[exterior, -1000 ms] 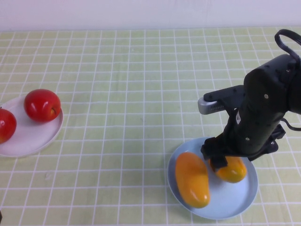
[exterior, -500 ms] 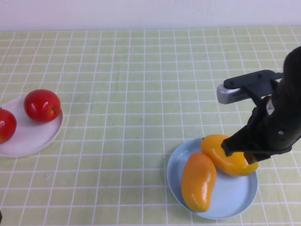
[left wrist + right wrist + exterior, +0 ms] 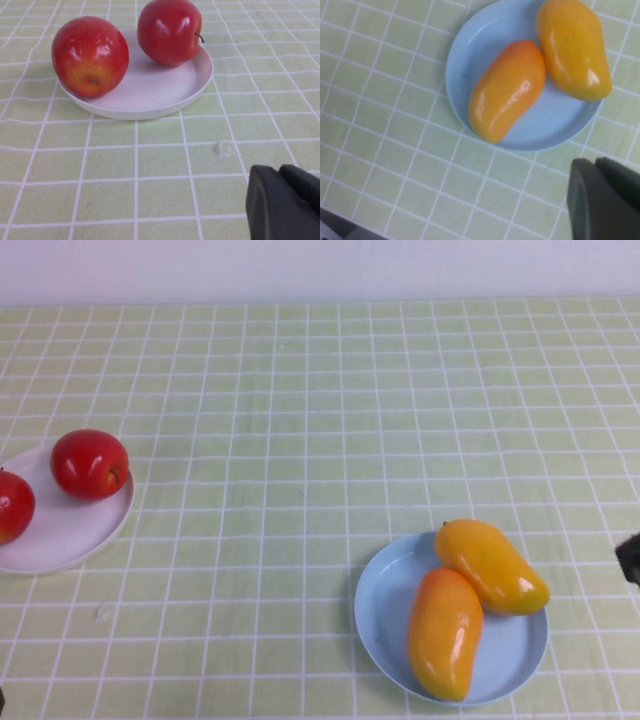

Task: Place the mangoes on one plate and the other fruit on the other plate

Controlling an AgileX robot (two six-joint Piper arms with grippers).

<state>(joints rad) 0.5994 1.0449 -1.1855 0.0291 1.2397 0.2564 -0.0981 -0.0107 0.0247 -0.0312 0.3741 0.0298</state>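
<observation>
Two orange-yellow mangoes (image 3: 445,632) (image 3: 491,565) lie touching on the light blue plate (image 3: 375,625) at the front right. The right wrist view shows the same mangoes (image 3: 507,90) (image 3: 572,47) and plate (image 3: 465,55). My right gripper (image 3: 592,165) is shut and empty, apart from the plate. Only a dark bit of the right arm (image 3: 630,560) shows at the high view's right edge. Two red apples (image 3: 90,464) (image 3: 12,505) sit on the white plate (image 3: 70,530) at the left. My left gripper (image 3: 277,172) is shut and empty, short of that white plate (image 3: 150,95).
A green checked cloth (image 3: 300,440) covers the whole table. A small pale speck (image 3: 221,149) lies on it between the white plate and my left gripper.
My right arm has pulled back from the blue plate to the right edge and its gripper has shut empty. The mango it left and the other have shifted on the plate.
</observation>
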